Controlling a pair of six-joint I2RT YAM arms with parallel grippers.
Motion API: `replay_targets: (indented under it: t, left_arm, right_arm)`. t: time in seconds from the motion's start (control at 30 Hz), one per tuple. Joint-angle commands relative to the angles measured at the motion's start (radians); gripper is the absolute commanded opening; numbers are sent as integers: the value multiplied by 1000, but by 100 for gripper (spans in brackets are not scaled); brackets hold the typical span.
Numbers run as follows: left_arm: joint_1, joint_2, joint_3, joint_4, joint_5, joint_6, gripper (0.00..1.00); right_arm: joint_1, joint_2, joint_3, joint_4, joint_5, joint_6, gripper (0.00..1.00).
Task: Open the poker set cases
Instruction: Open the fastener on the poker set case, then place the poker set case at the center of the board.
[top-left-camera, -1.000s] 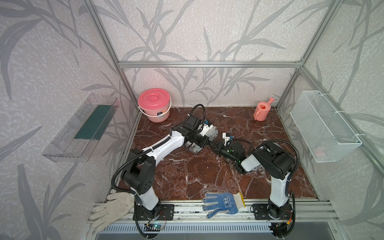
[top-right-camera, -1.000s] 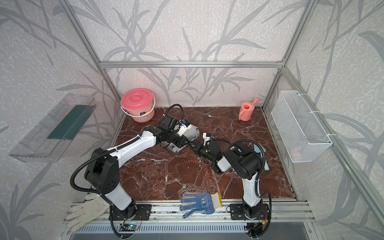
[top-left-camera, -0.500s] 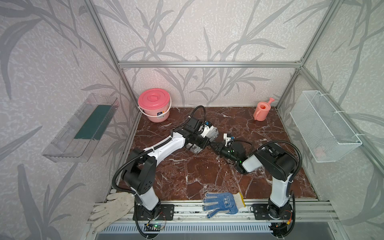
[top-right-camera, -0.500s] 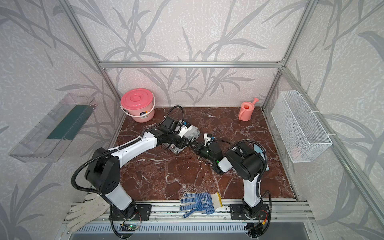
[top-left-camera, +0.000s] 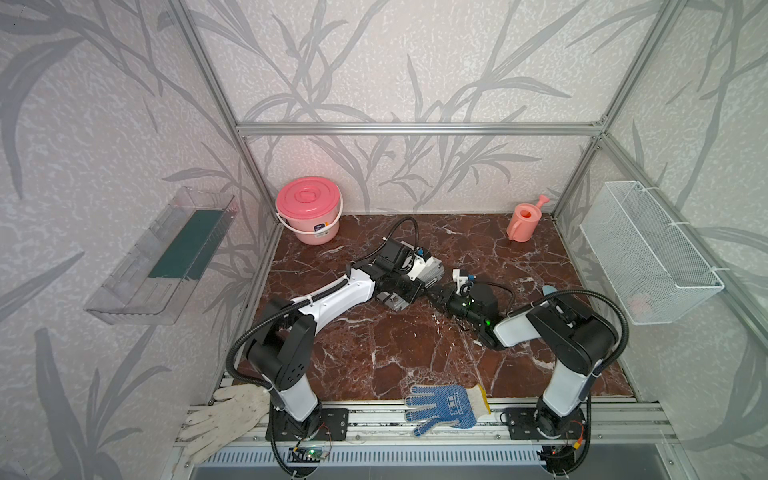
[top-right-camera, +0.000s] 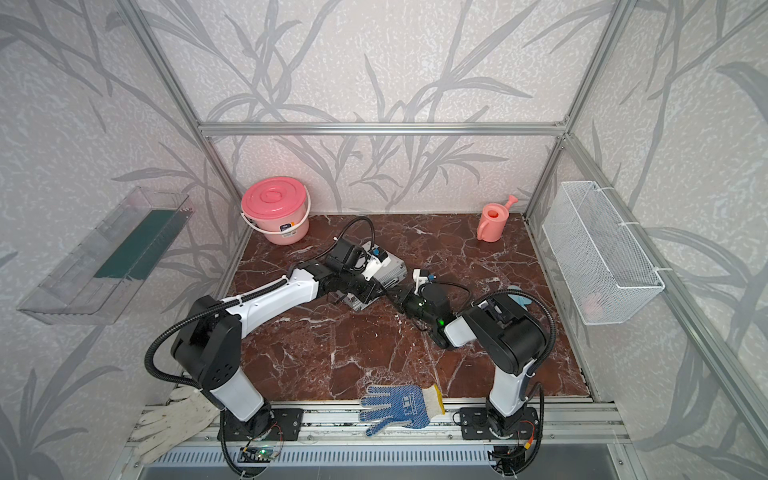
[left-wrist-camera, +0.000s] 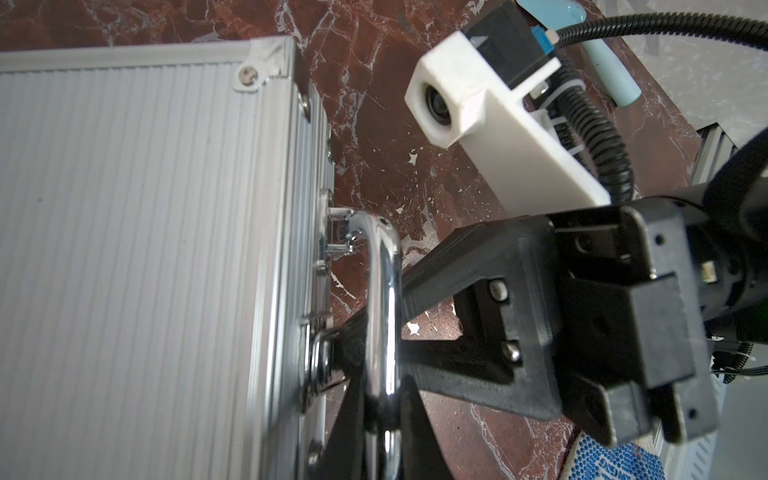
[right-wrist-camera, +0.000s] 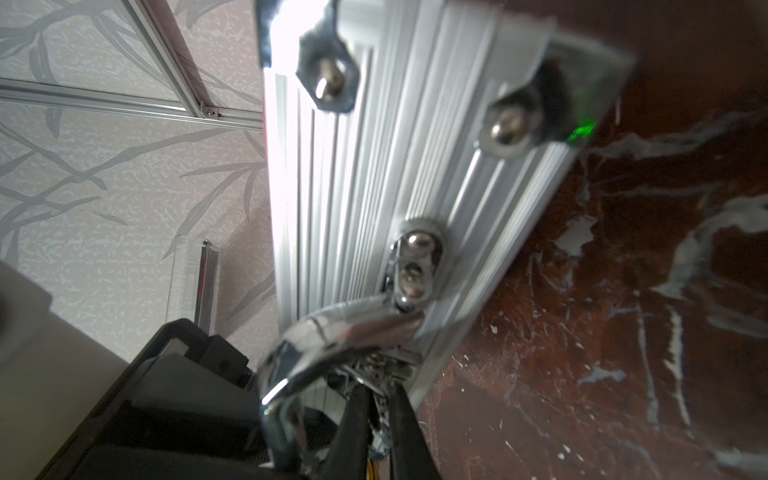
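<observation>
The poker set case (left-wrist-camera: 124, 249) is a flat silver ribbed-aluminium box lying on the marble floor, lid down. In both top views my left arm covers most of it, leaving parts showing on both sides of the gripper. My left gripper (left-wrist-camera: 384, 419) is shut on its chrome handle (left-wrist-camera: 384, 291). My right gripper (right-wrist-camera: 380, 409) (top-left-camera: 433, 292) reaches in under that handle and is shut on a latch (left-wrist-camera: 320, 365) on the case's front edge. In the right wrist view the handle (right-wrist-camera: 332, 332) arches over the fingers (right-wrist-camera: 353, 419).
A pink lidded bucket (top-left-camera: 308, 208) stands at the back left and a pink watering can (top-left-camera: 523, 222) at the back right. A blue dotted glove (top-left-camera: 446, 407) and a white glove (top-left-camera: 224, 415) lie on the front rail. A wire basket (top-left-camera: 648, 257) hangs on the right wall.
My right gripper has closed the last bit onto the latch. The left arm and the case have shifted only slightly.
</observation>
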Motion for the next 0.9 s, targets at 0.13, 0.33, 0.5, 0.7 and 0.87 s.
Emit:
replay_targets:
  t: [0.13, 0.33, 0.5, 0.7, 0.87]
  left_arm:
    - [-28, 31, -22, 21, 62, 23, 0]
    - [-33, 28, -22, 19, 50, 30, 0]
    - [-24, 15, -11, 3, 41, 43, 0]
    - [-27, 25, -16, 3, 36, 45, 0]
    - [-44, 43, -35, -1, 0, 63, 0]
  right_arm:
    - [-34, -202, 31, -138, 8, -82, 14]
    - [-49, -238, 48, -238, -21, -119, 14]
    - [-78, -295, 20, -382, -74, -190, 21]
    - [-110, -395, 68, -647, -127, -367, 29]
    - [-188, -433, 136, -855, -208, -533, 30]
